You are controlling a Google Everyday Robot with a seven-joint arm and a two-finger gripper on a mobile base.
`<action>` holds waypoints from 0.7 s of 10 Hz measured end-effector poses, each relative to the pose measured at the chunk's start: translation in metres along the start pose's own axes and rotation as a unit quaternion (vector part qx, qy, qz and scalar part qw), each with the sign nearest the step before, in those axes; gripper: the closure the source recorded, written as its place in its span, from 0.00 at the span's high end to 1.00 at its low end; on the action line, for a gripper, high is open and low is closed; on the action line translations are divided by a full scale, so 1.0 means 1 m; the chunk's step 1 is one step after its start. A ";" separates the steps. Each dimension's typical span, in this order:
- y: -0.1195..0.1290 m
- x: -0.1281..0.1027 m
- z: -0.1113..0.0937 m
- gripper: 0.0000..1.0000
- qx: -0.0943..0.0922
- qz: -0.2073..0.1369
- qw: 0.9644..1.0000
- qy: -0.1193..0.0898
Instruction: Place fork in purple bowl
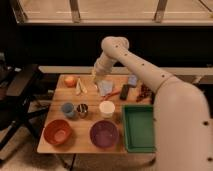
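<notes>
Camera view: wooden table [54, 100] in a dark room, black chair [20, 92] beside it; pincer [95, 76], pressed together, hangs over the far side, purple bowl [104, 134] at the front edge.

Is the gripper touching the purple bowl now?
Apart. The camera view shows the gripper over the far side of the table, beside the cream-yellow utensils; the purple bowl sits at the near edge, with the white cup between them.

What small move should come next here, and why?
Probably keep the gripper shut and carry it toward the front: it hangs shut over the table's back half, by the cream utensils, with a small thin thing held in its fingertips. The purple bowl at the front holds no fork, which I cannot make out.
</notes>
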 end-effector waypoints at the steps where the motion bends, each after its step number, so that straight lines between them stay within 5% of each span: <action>1: -0.004 0.027 -0.010 0.00 0.008 0.023 1.000 0.002; 3: -0.006 0.056 -0.018 0.00 0.016 0.043 0.999 0.005; 7: -0.004 0.062 -0.019 0.00 0.018 0.046 0.999 0.006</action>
